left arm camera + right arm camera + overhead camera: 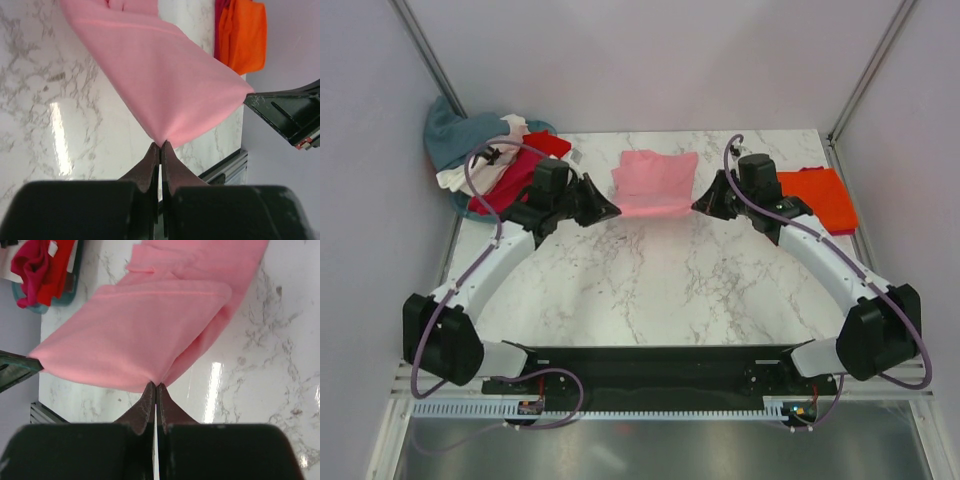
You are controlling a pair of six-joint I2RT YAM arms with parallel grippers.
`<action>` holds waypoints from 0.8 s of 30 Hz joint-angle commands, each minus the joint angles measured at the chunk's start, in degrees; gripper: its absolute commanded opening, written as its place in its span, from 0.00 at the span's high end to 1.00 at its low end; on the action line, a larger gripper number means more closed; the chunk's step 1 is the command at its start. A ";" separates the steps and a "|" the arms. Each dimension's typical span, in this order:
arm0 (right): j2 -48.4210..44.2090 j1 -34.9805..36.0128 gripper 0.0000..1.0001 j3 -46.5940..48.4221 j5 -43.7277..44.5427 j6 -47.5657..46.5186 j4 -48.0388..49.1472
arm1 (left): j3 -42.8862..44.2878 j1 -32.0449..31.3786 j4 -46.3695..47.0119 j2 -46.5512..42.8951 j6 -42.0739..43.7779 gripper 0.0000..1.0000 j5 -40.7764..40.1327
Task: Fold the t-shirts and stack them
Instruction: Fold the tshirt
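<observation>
Edge of pink t-shirt [655,180] stretched over worktop [670,285], left tool [611,209] clamped on one corner, right tool [700,205] clamped on the other.

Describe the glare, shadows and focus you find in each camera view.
Top external: even, soft light, only faint shadows on the table. Left wrist: a bright glare streak on the marble, and the dark body of the left gripper looks soft. Right wrist: similar glare streaks, while the pink t-shirt is sharp.
</observation>
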 commanded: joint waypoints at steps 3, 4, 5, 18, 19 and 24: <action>-4.93 0.15 1.00 -15.04 -1.75 2.12 -0.87 | -13.03 -0.62 -2.65 -4.70 1.89 0.98 2.90; -6.16 0.15 1.00 -16.91 -1.84 2.30 -0.43 | -14.79 -0.97 -2.47 -5.58 1.89 0.98 3.08; -8.61 0.15 1.00 -18.58 -2.19 2.57 -0.33 | -18.11 -1.93 -1.95 -7.50 1.80 0.98 3.08; -27.43 1.11 1.00 -33.80 -4.57 5.21 -6.13 | -33.08 -9.76 -1.86 -21.58 -4.08 0.98 5.71; -28.23 1.20 1.00 -33.54 -4.39 5.21 -7.09 | -33.08 -10.03 -1.77 -22.63 -4.35 0.98 5.89; -29.99 1.11 1.00 -28.19 -2.11 4.42 -9.21 | -29.67 -9.77 -1.94 -22.99 -5.58 0.98 5.98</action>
